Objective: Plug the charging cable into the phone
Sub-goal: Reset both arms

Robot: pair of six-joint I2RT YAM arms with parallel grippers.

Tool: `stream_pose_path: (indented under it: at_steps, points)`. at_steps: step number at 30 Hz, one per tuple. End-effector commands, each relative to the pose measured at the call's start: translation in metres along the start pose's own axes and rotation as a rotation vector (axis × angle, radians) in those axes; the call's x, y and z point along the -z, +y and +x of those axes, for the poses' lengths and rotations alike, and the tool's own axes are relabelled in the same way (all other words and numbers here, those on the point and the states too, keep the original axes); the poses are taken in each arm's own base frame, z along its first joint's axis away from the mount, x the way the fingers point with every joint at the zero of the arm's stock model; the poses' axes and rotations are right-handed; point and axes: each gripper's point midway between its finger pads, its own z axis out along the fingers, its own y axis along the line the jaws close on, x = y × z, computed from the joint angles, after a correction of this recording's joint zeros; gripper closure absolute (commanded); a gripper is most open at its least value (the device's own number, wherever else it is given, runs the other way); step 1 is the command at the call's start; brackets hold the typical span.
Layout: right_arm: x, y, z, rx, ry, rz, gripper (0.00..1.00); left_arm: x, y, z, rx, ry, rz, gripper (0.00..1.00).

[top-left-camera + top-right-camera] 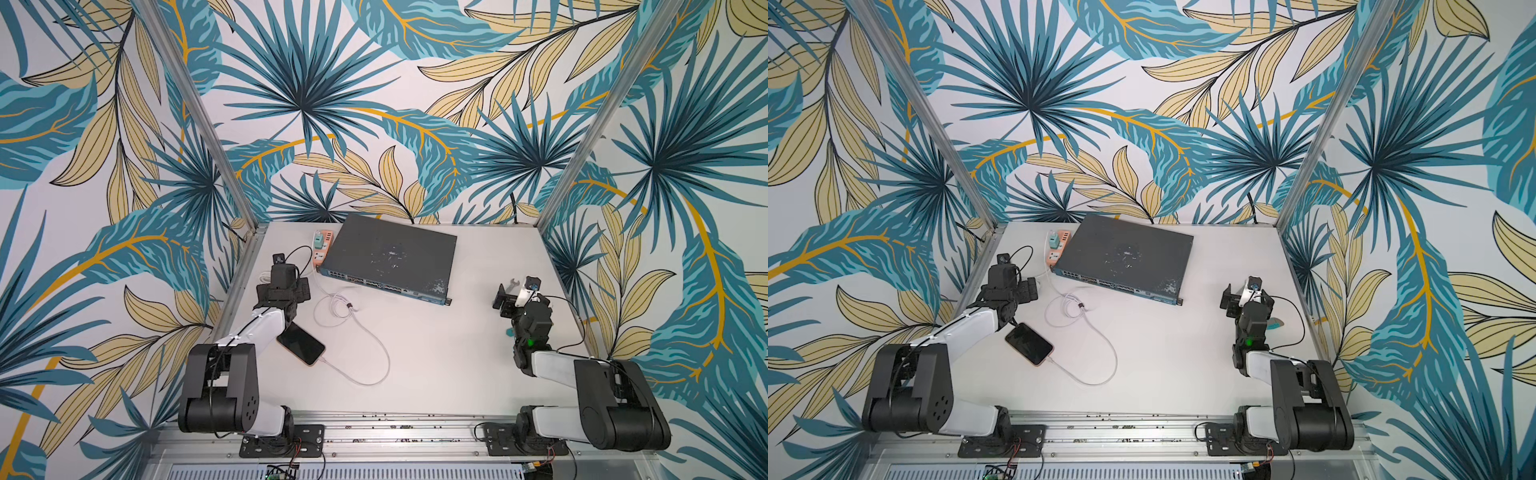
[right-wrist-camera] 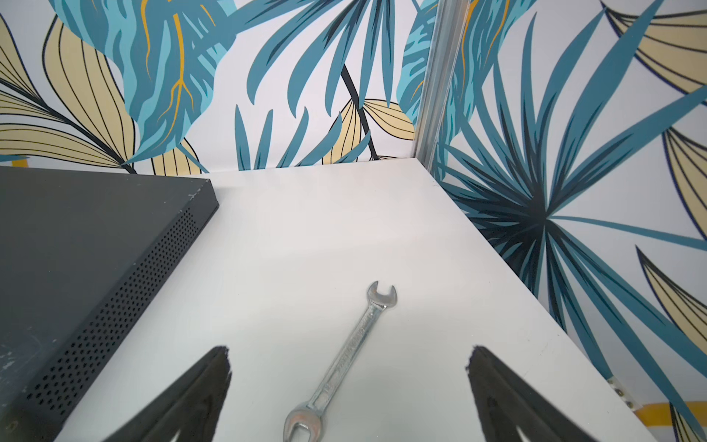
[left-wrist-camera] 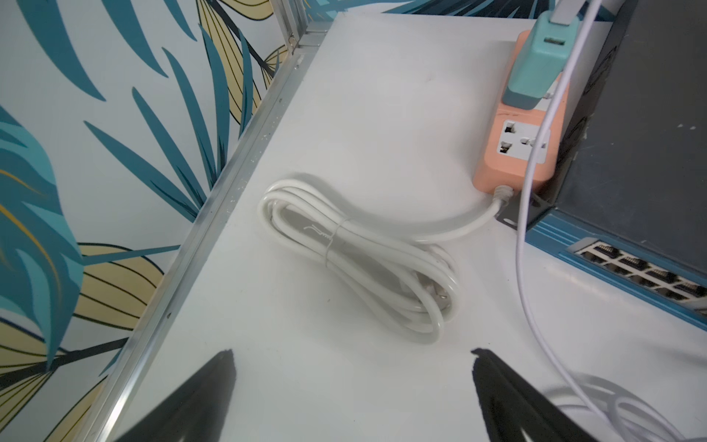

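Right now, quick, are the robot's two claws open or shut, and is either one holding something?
Left gripper: open, holding nothing.
Right gripper: open, holding nothing; a wrench lies on the table under it.

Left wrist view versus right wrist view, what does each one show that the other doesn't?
Only the left wrist view shows the thick white coiled cord, the orange power strip with a teal adapter, and the thin white charging cable.

Only the right wrist view shows the silver open-ended wrench.

Both show the dark grey network switch box, the white table and open jaws holding nothing.
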Motion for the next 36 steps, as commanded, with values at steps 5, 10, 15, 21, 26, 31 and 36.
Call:
stream_pose_path:
  at_steps: [5,10,15,21,26,31,36]
  points:
    - [0.013,-0.009,-0.02,-0.029,-0.202,0.013,0.01,0.003,-0.017,-0.019,0.005,-0.246,0.141,0.0]
    - [0.014,-0.006,-0.023,-0.017,-0.219,-0.001,0.0,0.005,-0.054,-0.02,-0.077,-0.304,0.236,0.0]
    - [0.008,-0.006,-0.02,-0.017,-0.194,-0.003,0.0,0.018,-0.071,-0.016,-0.163,-0.384,0.254,0.0]
    - [0.006,-0.003,-0.019,-0.011,-0.188,-0.026,0.0,0.037,-0.084,0.001,-0.212,-0.519,0.325,0.0]
    - [0.005,-0.002,-0.019,-0.01,-0.185,-0.032,0.0,0.022,-0.071,-0.005,-0.15,-0.453,0.299,0.0]
    - [0.005,-0.005,-0.019,-0.019,-0.181,-0.014,0.0,0.022,-0.064,-0.006,-0.132,-0.46,0.252,0.0]
    - [0.004,-0.008,-0.019,-0.027,-0.179,0.0,0.0,0.022,-0.065,-0.006,-0.134,-0.452,0.257,0.0]
